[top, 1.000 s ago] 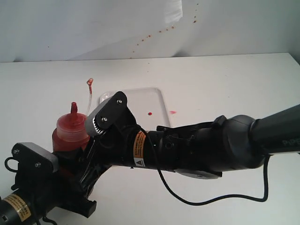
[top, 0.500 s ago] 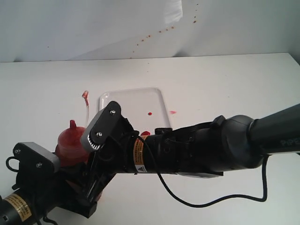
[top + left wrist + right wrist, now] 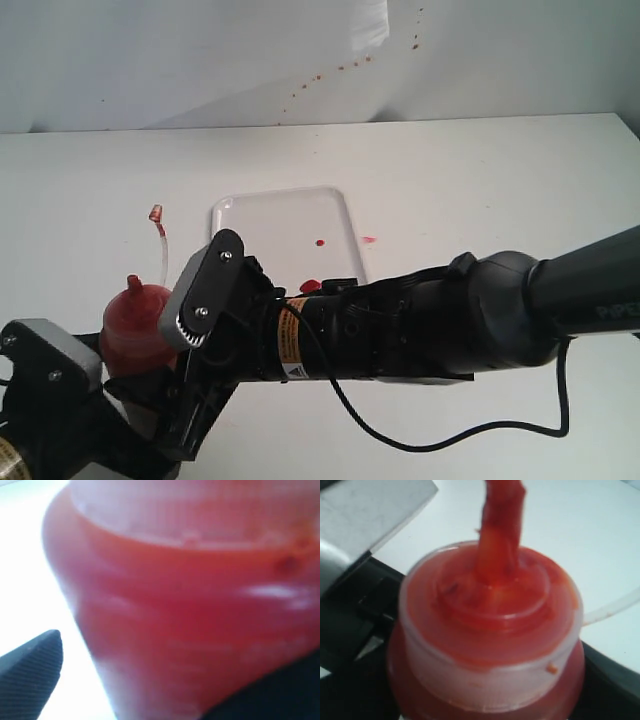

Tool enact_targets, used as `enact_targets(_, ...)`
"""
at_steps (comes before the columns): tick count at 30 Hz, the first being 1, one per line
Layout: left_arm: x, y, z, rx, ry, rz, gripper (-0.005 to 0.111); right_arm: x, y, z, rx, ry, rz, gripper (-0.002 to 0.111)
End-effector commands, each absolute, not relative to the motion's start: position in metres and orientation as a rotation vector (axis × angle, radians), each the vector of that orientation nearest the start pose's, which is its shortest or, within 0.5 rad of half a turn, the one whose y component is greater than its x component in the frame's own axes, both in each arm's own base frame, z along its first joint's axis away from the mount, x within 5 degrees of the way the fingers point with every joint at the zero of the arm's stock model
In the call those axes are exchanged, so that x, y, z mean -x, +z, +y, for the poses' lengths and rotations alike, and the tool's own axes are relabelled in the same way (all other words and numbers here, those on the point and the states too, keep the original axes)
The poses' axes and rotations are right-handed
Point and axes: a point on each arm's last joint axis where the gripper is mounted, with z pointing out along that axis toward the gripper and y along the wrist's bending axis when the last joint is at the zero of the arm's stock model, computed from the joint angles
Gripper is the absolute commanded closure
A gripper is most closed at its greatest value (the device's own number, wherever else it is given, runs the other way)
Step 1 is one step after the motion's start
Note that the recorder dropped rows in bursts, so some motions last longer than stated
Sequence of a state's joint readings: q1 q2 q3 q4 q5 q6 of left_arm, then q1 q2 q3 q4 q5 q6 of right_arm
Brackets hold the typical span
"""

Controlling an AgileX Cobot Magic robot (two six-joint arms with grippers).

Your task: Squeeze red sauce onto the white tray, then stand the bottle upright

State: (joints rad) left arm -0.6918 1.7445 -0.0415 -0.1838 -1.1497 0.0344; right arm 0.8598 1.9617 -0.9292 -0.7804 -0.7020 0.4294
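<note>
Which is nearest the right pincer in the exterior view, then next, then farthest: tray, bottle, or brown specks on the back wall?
1. Bottle, lower left, held at the right pincer.
2. Tray, mid-table, just past it.
3. Brown specks, high up at the rear, farthest.

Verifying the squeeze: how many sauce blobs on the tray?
2. Small drop on the right half of the white tray; bigger blob at its near edge, against the right arm, which may hide more.
</note>
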Motion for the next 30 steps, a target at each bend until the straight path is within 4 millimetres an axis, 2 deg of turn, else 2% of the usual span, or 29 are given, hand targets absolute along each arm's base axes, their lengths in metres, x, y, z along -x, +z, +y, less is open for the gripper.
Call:
enact_targets(1,-0.140,0.119,-0.096,-0.566,-0.277,1.845,0.002,-0.218,0.145,0.316,1.350,0.845,1.538,0.108)
enact_targets(14,-0.123,0.134,-0.090,-0.667,-0.305,1.945,0.002,-0.221,0.150,0.318,1.328,0.844,1.536,0.108)
enact_targets(20,-0.108,0.158,-0.093,-0.826,-0.375,1.779,0.002,-0.221,0.149,0.318,1.329,0.839,1.543,0.108)
enact_targets(26,-0.094,0.181,-0.081,-0.789,-0.387,1.673,0.002,-0.221,0.149,0.318,1.329,0.839,1.543,0.108)
enact_targets(28,-0.086,0.195,-0.074,-0.749,-0.399,1.576,0.002,-0.222,0.150,0.318,1.324,0.839,1.545,0.108)
enact_targets(29,-0.084,0.199,-0.072,-0.734,-0.404,1.543,0.002,-0.222,0.150,0.318,1.318,0.840,1.547,0.105)
enact_targets(30,-0.079,0.205,-0.068,-0.711,-0.411,1.494,0.002,-0.222,0.150,0.318,1.313,0.840,1.550,0.097)
